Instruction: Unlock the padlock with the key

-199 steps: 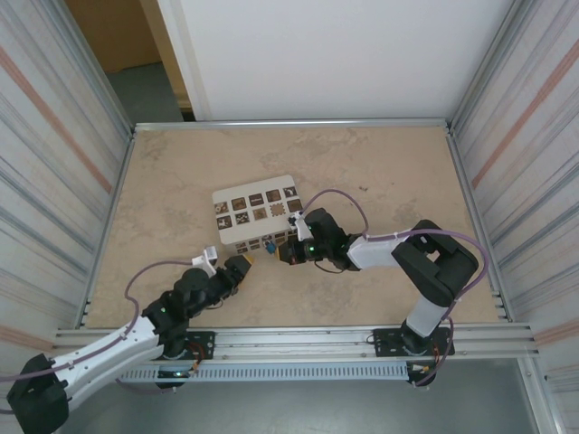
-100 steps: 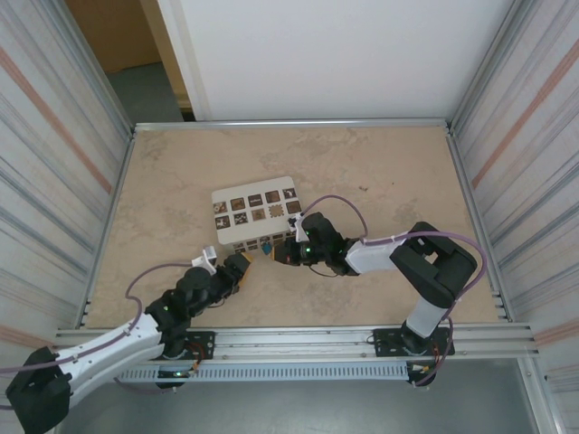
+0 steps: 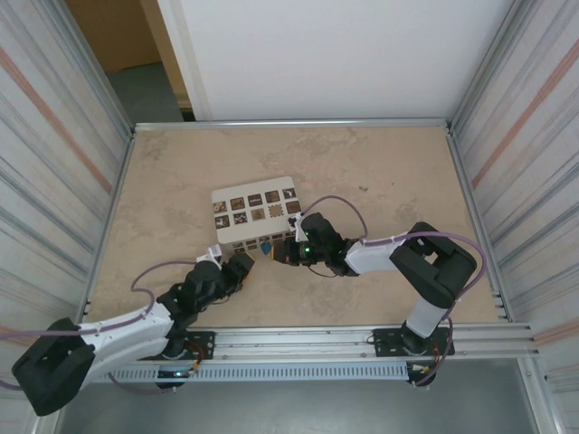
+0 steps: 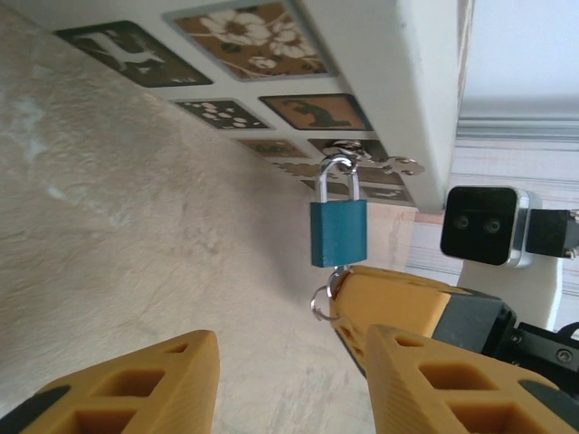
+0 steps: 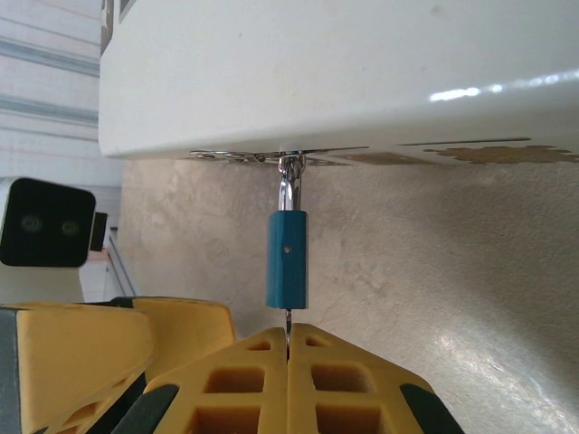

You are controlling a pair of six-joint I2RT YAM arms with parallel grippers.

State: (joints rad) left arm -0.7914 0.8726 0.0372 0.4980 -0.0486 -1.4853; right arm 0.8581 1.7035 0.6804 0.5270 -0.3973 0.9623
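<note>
at the edge of the white brown-patterned box [image 4: 380,54], your small blue rectangular padlock [image 4: 338,232] hangs by its silver shackle [image 4: 336,161]. your right hand [image 5: 288,357] pinches the thin silvery metal key [image 5: 287,318] at its base; your left hand [image 4: 294,362] is spread nearby.

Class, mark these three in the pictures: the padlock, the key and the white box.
padlock [image 4: 338,233], left wrist view, middle of its blue body.
key [image 5: 288,321], right wrist view, thin blade below the padlock.
white box [image 5: 362,63], right wrist view, bare white side.
</note>
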